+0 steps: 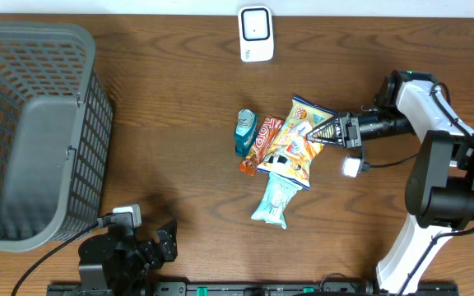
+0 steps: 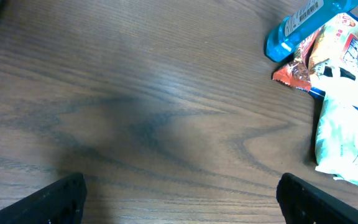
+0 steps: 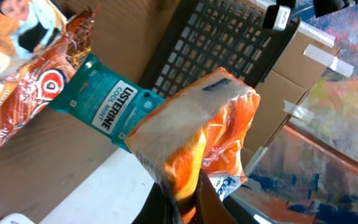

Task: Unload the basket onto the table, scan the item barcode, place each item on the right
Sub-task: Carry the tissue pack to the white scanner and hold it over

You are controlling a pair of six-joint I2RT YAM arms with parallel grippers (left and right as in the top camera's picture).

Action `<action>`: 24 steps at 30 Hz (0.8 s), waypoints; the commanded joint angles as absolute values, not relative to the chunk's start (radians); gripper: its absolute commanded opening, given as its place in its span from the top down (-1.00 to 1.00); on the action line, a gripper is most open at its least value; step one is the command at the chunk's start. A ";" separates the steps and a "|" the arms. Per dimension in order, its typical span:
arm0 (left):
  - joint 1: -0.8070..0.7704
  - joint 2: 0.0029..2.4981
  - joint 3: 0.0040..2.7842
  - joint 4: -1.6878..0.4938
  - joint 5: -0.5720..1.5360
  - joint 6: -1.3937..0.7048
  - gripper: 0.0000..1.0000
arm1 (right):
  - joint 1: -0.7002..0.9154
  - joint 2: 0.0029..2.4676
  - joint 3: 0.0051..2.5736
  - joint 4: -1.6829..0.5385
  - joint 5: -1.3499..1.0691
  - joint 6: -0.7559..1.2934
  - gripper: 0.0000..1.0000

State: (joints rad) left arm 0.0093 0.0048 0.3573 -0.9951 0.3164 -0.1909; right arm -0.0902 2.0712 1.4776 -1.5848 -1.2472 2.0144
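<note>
The item is an orange snack bag (image 1: pixel 297 141) held up above a small pile at the table's middle. My right gripper (image 1: pixel 318 131) comes in from the right and is shut on its edge. In the right wrist view the orange bag (image 3: pixel 194 124) rises from between the right gripper's (image 3: pixel 188 196) fingers, with a dark printed patch near its top. The white scanner (image 1: pixel 255 34) stands at the far edge of the table. My left gripper (image 1: pixel 164 243) rests open near the front edge. In its own view the left gripper (image 2: pixel 182 202) stands over bare wood, far from the pile.
Below the bag lie a teal Listerine pack (image 1: pixel 245 131), a red-brown wrapper (image 1: pixel 259 145) and a pale green packet (image 1: pixel 274 200). A large grey basket (image 1: pixel 31 131) fills the left side. A small white light (image 1: pixel 351 167) hangs below the right wrist.
</note>
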 commanded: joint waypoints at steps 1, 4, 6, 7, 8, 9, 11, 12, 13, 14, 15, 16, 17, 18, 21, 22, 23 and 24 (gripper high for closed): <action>0.010 0.004 0.352 -1.006 0.329 -0.200 -0.96 | -0.113 2.077 1.489 -1.583 -1.242 1.961 0.97; 0.010 0.004 0.352 -1.006 0.329 -0.200 -0.96 | -0.134 2.077 1.489 -1.557 -1.273 1.705 0.97; 0.010 0.004 0.352 -1.006 0.329 -0.200 -0.96 | -0.147 2.077 1.489 -1.549 -1.327 1.447 0.97; 0.010 0.004 0.352 -1.006 0.329 -0.200 -0.95 | -0.152 2.076 1.489 -1.555 -1.377 1.317 0.97; 0.010 0.004 0.352 -1.006 0.329 -0.200 -0.96 | -0.156 2.075 1.489 -1.568 -1.425 1.179 0.97; 0.010 0.004 0.352 -1.006 0.329 -0.200 -0.96 | -0.157 2.075 1.489 -1.586 -1.454 1.024 0.97; 0.010 0.004 0.352 -1.006 0.329 -0.200 -0.96 | -0.157 2.075 1.489 -1.632 -1.510 0.724 0.97; 0.010 0.004 0.352 -1.006 0.329 -0.200 -0.96 | -0.157 2.075 1.489 -1.668 -1.549 0.606 0.97; 0.010 0.004 0.352 -1.006 0.329 -0.200 -0.96 | -0.157 2.073 1.489 -1.702 -1.563 0.492 0.97; 0.010 0.004 0.352 -1.006 0.329 -0.200 -0.96 | -0.157 2.067 1.490 -1.702 -1.562 0.438 0.97; 0.010 0.004 0.352 -1.006 0.329 -0.200 -0.96 | -0.157 2.059 1.490 -1.702 -1.562 0.387 0.97; 0.010 0.004 0.352 -1.006 0.329 -0.200 -0.96 | -0.157 2.049 1.490 -1.702 -1.562 0.333 0.97; 0.010 0.004 0.352 -1.006 0.329 -0.200 -0.96 | -0.156 2.036 1.490 -1.702 -1.558 0.290 0.97; 0.010 0.004 0.352 -1.006 0.329 -0.200 -0.96 | -0.155 2.020 1.490 -1.702 -1.545 0.261 0.97; 0.010 0.004 0.352 -1.006 0.329 -0.200 -0.96 | -0.156 1.953 1.490 -1.702 -1.474 0.195 0.97; 0.010 0.004 0.352 -1.006 0.329 -0.200 -0.95 | -0.157 1.927 1.490 -1.702 -1.441 0.157 0.97; 0.010 0.004 0.352 -1.006 0.329 -0.200 -0.96 | -0.157 1.901 1.490 -1.702 -1.403 0.113 0.97; 0.010 0.004 0.352 -1.006 0.329 -0.200 -0.96 | -0.158 1.873 1.490 -1.702 -1.350 0.066 0.97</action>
